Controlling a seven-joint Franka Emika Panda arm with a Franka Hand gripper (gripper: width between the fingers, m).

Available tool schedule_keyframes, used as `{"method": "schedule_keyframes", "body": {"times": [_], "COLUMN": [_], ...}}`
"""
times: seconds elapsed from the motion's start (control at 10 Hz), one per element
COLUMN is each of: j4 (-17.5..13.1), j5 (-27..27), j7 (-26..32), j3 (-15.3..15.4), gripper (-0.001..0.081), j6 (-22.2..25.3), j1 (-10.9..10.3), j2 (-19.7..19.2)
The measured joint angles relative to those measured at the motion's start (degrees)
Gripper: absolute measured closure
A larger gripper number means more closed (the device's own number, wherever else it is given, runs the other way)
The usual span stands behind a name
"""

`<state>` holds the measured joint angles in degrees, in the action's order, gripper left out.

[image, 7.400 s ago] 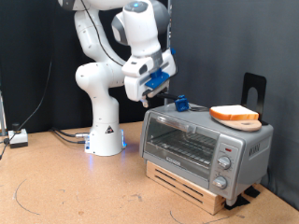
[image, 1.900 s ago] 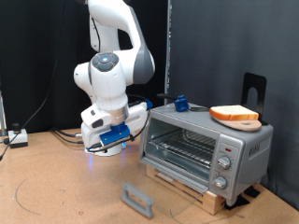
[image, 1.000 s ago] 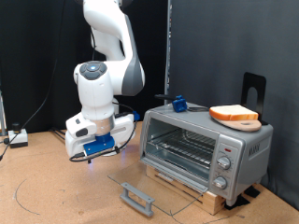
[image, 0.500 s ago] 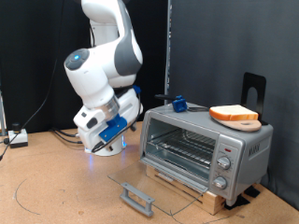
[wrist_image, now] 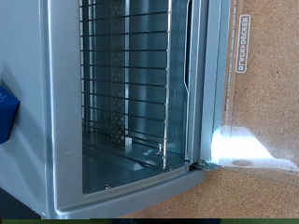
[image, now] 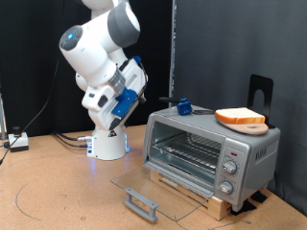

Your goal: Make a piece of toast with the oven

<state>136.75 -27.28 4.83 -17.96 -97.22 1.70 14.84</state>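
The silver-grey oven (image: 213,146) stands on a wooden base at the exterior view's right. Its glass door (image: 158,192) is folded down flat, with the handle (image: 142,203) toward the floor. The piece of toast (image: 242,116) lies on a round wooden board on the oven's roof. My gripper (image: 138,74) hangs in the air left of the oven and above its roof level, touching nothing. The wrist view looks into the open oven (wrist_image: 56,103) at its bare wire rack (wrist_image: 126,75) and shows no fingers.
A small blue object (image: 186,106) sits on the oven roof's left end and also shows in the wrist view (wrist_image: 6,112). A black stand (image: 260,91) rises behind the toast. The robot base (image: 107,144) stands left of the oven, and cables trail along the floor at far left.
The oven door, shut in the earliest frame, now lies open. Over the last second the arm moved mostly sideways to a raised pose left of the oven.
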Motion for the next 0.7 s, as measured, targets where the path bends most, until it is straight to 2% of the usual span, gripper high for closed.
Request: {"method": "schedule_keyframes", "body": {"times": [0.2, 0.4, 0.7], "j4": [0.07, 0.30, 0.85], "j5": [-1.91, -8.32, -12.16], "j7": [2.20, 9.92, 18.15], "j3": [0.05, 0.88, 2.64], "gripper": [-0.0003, -0.0003, -0.0003], "j6": [-0.02, -1.14, -0.81], "j1": [-0.39, -2.24, -4.94], "j2": [0.01, 1.82, 6.06]}}
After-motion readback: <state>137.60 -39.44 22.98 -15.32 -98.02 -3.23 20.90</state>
